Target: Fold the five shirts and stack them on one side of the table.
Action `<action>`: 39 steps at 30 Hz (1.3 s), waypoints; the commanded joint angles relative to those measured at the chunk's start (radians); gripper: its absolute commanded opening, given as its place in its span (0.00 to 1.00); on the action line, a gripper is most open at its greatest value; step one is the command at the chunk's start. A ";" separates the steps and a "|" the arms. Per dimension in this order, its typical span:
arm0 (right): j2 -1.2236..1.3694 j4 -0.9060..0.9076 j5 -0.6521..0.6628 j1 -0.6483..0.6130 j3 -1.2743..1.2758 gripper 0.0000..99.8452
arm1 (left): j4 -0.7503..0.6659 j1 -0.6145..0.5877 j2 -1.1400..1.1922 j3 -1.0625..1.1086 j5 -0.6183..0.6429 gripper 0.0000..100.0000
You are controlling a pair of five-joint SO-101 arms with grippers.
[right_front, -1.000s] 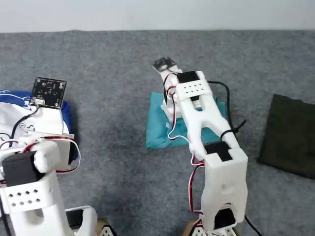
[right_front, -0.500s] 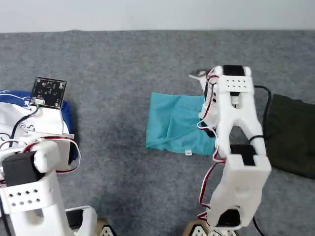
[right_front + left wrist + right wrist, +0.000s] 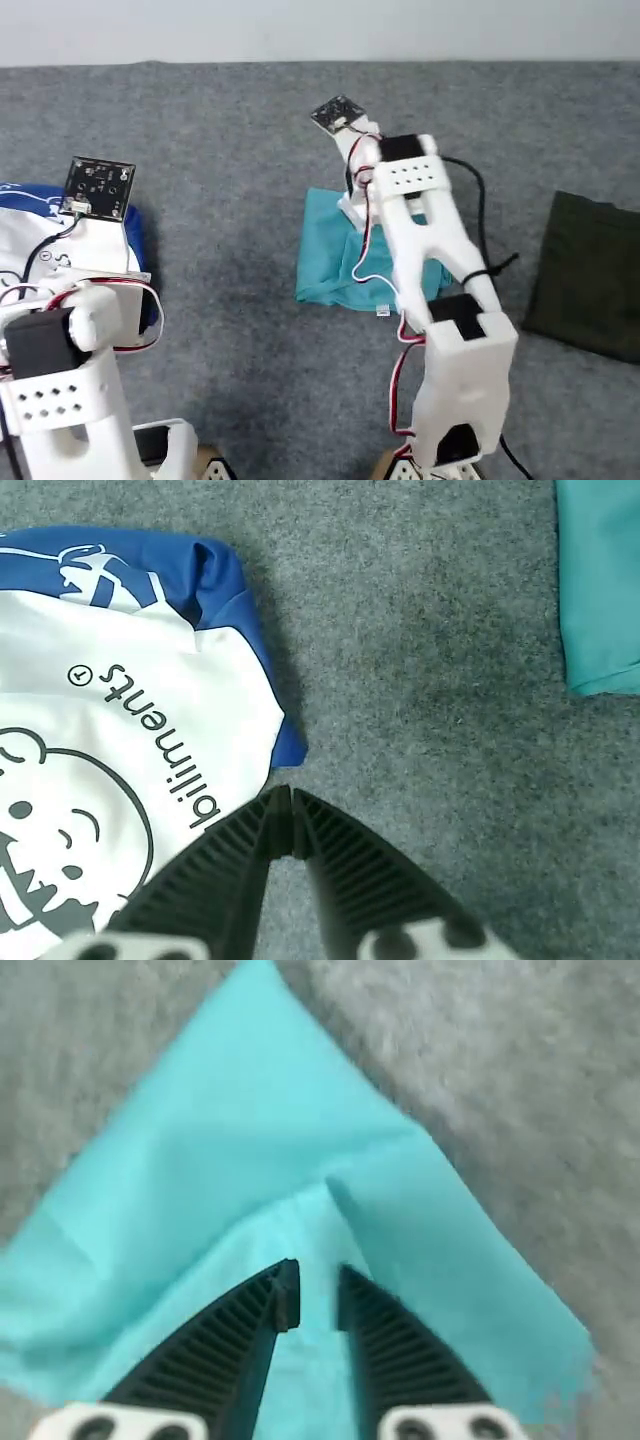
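A teal shirt (image 3: 328, 262) lies folded at the table's middle, with a raised crease across it (image 3: 340, 1200). My right gripper (image 3: 315, 1295) hovers low over that crease, its fingers a narrow gap apart with only teal cloth showing between them. In the high view the right arm (image 3: 415, 215) stretches over the shirt's far right part. A blue and white printed shirt (image 3: 120, 680) rests at the left edge (image 3: 30, 245). My left gripper (image 3: 293, 798) is shut and empty, just off that shirt's corner. A dark green folded shirt (image 3: 590, 275) lies at the right.
Grey carpet-like cloth (image 3: 220, 150) covers the table. The teal shirt's edge (image 3: 600, 580) shows far off in the left wrist view. Both arm bases (image 3: 455, 440) stand at the near edge. Bare grey surface stretches between the blue shirt and the teal one.
The right arm swung right, to the teal shirt's right edge, then came back left over it and rose a little. The left arm has kept still.
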 commanded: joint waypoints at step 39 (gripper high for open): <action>-0.050 0.499 0.153 0.202 -0.204 0.01 | 0.018 0.006 -0.014 0.002 -0.009 0.01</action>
